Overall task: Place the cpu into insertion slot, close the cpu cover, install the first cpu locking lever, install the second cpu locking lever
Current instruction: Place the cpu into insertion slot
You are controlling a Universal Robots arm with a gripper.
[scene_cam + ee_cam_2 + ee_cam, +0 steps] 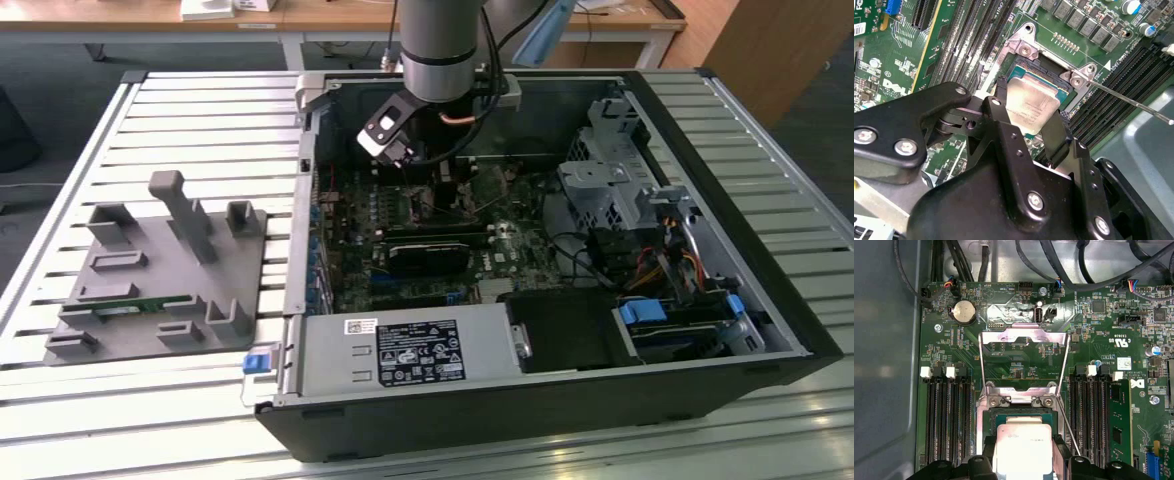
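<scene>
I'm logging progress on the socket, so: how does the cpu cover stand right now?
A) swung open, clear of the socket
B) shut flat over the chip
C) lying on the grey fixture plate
A: in the first wrist view the cpu cover stands swung back from the insertion slot, with the gripper holding the cpu over that slot.

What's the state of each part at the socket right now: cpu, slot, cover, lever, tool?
cpu: gripped on two sides, over the socket; whether seated, cannot tell.
insertion slot: uncovered, the cpu over most of it.
cpu cover: open, swung up off the socket.
locking lever: unlatched, sticking out free to the side.
tool: shut on the cpu.
</scene>
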